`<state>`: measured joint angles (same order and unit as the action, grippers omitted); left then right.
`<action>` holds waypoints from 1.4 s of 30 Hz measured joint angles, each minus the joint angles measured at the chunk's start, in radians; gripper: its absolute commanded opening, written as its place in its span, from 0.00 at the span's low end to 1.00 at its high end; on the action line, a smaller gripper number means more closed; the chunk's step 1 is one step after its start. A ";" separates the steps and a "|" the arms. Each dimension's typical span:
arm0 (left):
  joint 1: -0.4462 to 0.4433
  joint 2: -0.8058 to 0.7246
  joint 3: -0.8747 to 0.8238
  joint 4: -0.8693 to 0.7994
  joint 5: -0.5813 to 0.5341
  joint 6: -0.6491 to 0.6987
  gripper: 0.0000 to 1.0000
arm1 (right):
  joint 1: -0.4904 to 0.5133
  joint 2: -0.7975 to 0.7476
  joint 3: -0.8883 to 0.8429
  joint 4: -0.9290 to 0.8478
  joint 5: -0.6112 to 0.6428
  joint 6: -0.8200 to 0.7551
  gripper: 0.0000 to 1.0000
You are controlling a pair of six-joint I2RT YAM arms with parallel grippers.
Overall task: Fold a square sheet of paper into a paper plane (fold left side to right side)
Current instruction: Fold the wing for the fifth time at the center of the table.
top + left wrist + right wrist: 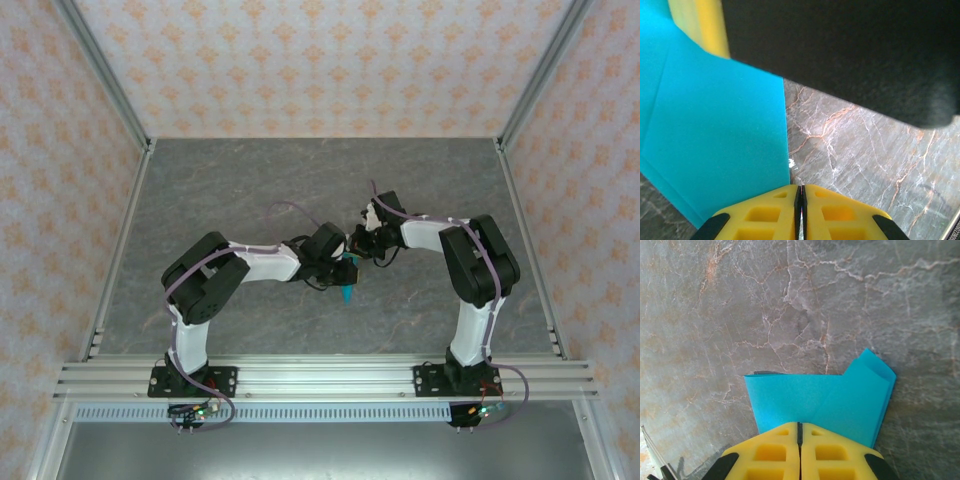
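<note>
While the right gripper [800, 432] pinches it, the paper [815, 400] is plain cyan.

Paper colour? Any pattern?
Bright cyan-blue folded paper, plain; right wrist view shows it best.

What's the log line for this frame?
paper: folded, layered | right gripper: shut on paper | left gripper: slightly open at paper's edge, grip unclear

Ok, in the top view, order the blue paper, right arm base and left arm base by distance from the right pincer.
1. blue paper, at the right pincer itself, table centre.
2. right arm base, near edge, right.
3. left arm base, near edge, left.
</note>
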<state>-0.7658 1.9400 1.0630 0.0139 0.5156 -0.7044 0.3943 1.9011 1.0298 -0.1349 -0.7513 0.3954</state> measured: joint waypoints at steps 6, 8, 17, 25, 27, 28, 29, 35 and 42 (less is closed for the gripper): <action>-0.002 -0.005 0.001 -0.019 -0.008 0.018 0.13 | 0.000 0.000 0.008 -0.015 0.003 -0.004 0.07; -0.006 -0.009 0.001 -0.028 -0.018 0.022 0.13 | 0.000 0.002 0.012 -0.026 0.003 -0.004 0.07; -0.021 -0.035 -0.020 -0.044 -0.051 0.032 0.13 | 0.000 0.004 0.018 -0.043 0.002 -0.007 0.07; -0.040 -0.069 -0.056 -0.052 -0.069 0.042 0.13 | 0.000 0.010 0.031 -0.065 -0.001 -0.007 0.07; -0.043 -0.073 -0.062 -0.051 -0.069 0.043 0.13 | 0.000 0.010 0.032 -0.067 -0.001 -0.007 0.06; -0.044 -0.076 -0.066 -0.051 -0.071 0.043 0.13 | 0.000 0.011 0.034 -0.068 -0.001 -0.007 0.06; -0.046 -0.079 -0.069 -0.051 -0.071 0.043 0.13 | 0.000 0.011 0.035 -0.071 -0.001 -0.007 0.06; -0.067 -0.099 -0.092 -0.053 -0.061 0.055 0.13 | 0.000 0.014 0.041 -0.079 0.002 -0.007 0.06; -0.092 -0.130 -0.127 -0.057 -0.041 0.060 0.13 | 0.000 0.017 0.046 -0.087 0.003 -0.006 0.06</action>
<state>-0.8577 1.8103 0.9360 -0.0433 0.4747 -0.6449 0.3943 1.9179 1.0760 -0.2214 -0.7486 0.3889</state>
